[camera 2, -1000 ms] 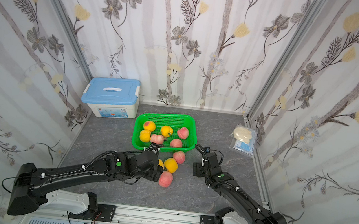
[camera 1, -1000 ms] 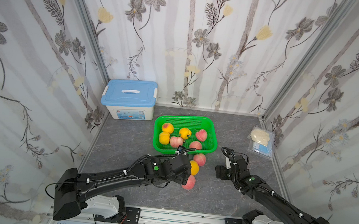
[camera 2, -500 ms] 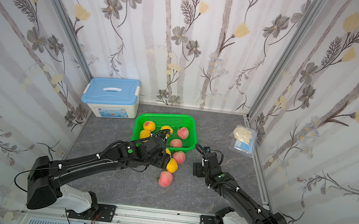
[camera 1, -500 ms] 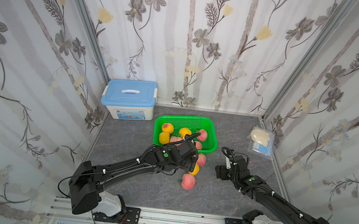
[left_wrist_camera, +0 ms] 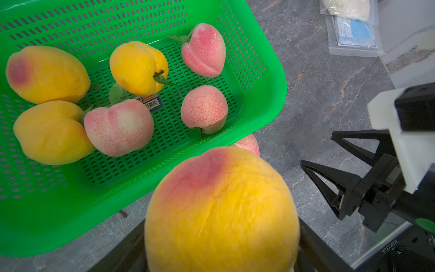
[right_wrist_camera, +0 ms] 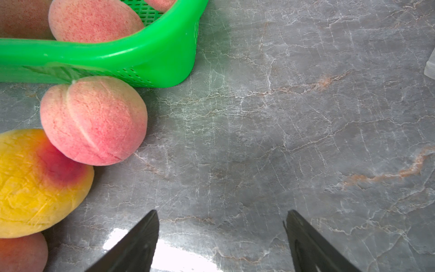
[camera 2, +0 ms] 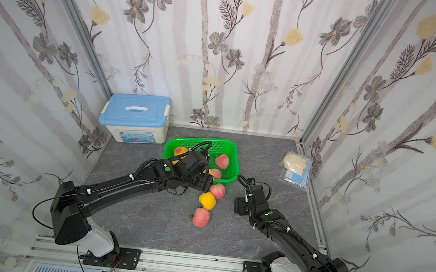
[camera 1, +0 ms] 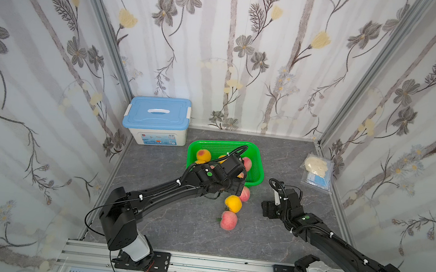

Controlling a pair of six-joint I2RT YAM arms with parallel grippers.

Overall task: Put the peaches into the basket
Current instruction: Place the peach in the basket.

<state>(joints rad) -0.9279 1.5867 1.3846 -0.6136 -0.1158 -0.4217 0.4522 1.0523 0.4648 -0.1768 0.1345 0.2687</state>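
Peach [left_wrist_camera: 221, 212] cropped, basket [camera 1: 259, 164] partly behind left arm [camera 1: 171, 190]

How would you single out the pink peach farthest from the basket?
Find the green basket on the grey table. Three peaches trail from it toward the near edge. The farthest pink peach ends that line, past a yellow peach; another pink peach sits by the basket.
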